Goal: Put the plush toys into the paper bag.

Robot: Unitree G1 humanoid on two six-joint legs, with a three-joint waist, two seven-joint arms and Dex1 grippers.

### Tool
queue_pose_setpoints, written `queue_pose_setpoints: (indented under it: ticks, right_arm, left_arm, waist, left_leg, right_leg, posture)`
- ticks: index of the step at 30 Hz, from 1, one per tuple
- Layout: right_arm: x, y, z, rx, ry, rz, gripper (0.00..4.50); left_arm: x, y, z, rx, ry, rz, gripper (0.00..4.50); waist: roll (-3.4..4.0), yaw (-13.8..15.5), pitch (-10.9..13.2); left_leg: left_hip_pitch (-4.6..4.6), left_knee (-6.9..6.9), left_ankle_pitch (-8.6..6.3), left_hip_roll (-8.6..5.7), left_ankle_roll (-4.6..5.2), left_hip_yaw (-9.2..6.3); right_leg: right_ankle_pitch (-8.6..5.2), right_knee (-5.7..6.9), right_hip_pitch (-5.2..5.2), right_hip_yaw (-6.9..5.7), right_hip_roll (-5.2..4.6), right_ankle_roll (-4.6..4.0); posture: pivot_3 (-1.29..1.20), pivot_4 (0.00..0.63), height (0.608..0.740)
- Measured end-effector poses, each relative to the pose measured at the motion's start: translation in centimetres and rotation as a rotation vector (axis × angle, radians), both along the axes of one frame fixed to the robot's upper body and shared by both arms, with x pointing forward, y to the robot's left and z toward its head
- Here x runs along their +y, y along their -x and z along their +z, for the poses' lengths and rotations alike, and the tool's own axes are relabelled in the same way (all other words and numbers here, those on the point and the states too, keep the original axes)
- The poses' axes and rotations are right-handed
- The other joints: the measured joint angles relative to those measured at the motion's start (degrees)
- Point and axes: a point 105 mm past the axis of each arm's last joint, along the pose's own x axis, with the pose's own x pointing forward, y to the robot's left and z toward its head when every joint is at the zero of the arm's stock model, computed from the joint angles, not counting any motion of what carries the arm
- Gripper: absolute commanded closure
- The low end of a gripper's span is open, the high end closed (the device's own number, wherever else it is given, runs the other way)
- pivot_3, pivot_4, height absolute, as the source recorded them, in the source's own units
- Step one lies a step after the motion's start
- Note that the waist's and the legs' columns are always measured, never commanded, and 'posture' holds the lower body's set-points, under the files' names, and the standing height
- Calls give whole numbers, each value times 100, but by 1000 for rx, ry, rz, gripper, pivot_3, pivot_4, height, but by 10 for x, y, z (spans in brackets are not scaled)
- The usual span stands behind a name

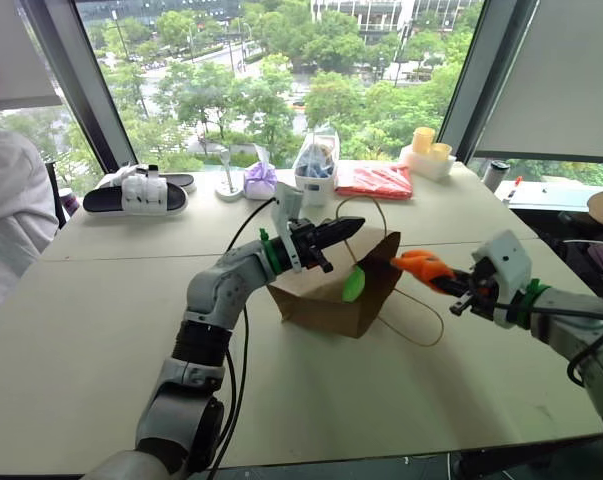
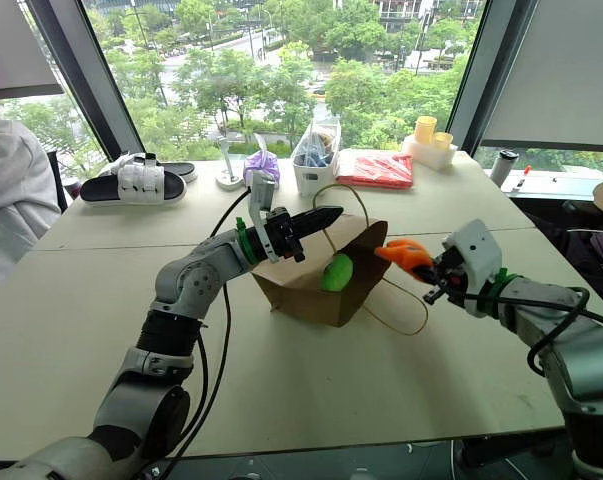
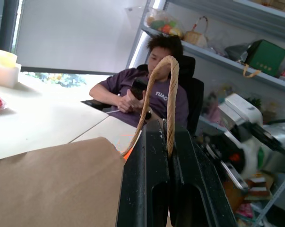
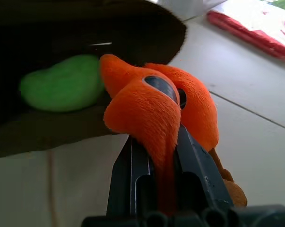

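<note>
the tabletop (image 1: 101, 330) carries the brown paper bag (image 1: 326, 300), lying on its side near the middle with its mouth toward the robot's right. the left pincer (image 1: 353, 226), fingers pressed together, pinches one cord handle (image 3: 169, 99) of the bag and holds it up above the opening. the right pincer (image 1: 459, 297) is clamped tight on the orange plush toy (image 1: 421, 265), held in the air just beside the bag's mouth. the green plush toy (image 2: 336, 272) lies inside the mouth.
</note>
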Motion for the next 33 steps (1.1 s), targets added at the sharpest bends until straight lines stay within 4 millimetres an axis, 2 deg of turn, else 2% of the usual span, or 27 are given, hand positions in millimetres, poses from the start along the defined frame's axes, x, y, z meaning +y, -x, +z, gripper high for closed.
queue_pose_setpoints:
  ticks: [3,7,10,13,17,20,25,29,33]
  right_arm:
    - [22,8,2,15,-68,52,4454]
    - [39,1,-1,27,-70,83,4454]
    - [47,-11,-2,11,-18,103,4454]
    - [50,-34,-8,-10,60,97,4454]
    - [49,-56,-10,-40,86,63,4454]
    - [51,-60,-9,-57,87,70,3300]
    - [56,-57,-5,-73,61,101,670]
    - [55,-53,2,-86,16,104,670]
    - [56,-50,-1,-76,-7,104,670]
  left_arm:
    - [-2,1,0,3,1,-12,4500]
    - [-5,3,-1,21,6,-31,4500]
    - [-9,8,1,39,24,-65,4500]
    - [-10,13,9,76,91,-106,4500]
    - [-1,10,20,118,172,-86,4500]
    - [11,2,29,149,240,-40,4500]
    - [23,-7,32,178,279,7,4500]
    - [24,-10,30,207,304,13,4500]
    - [22,-13,27,234,312,16,4500]
  waist:
    - [-3,16,2]
    - [-4,31,2]
    - [-4,25,2]
    - [-4,10,2]
    - [-4,8,2]
    - [-5,13,3]
    - [-6,30,3]
    - [-6,22,3]
    - [-6,9,3]
  left_leg:
    - [-1,12,0,-1,0,-1]
    - [-5,14,1,-4,0,-4]
    - [-7,8,0,-5,0,-4]
    - [-10,4,1,-5,-1,-3]
    - [-8,0,10,-4,-18,-5]
    - [-11,1,12,-4,-20,-5]
    - [-11,5,12,-8,-20,-7]
    - [-10,4,11,-8,-20,-9]
    - [-8,1,10,-7,-19,-9]
  right_leg:
    - [0,0,4,0,-1,0]
    - [1,1,0,-1,-2,0]
    - [1,2,-6,-1,-3,0]
    - [1,3,-14,-1,-4,0]
    - [1,6,-16,-2,-3,0]
    - [1,5,-17,-1,-3,0]
    - [1,3,-11,-2,-3,0]
    - [1,3,-12,-2,-4,0]
    - [1,4,-12,-2,-3,0]
  posture:
    - [0,150,740]
    - [0,150,740]
    - [0,150,740]
    - [0,150,740]
    - [0,150,740]
    - [0,150,740]
    - [0,150,740]
    - [0,150,740]
    - [0,150,740]
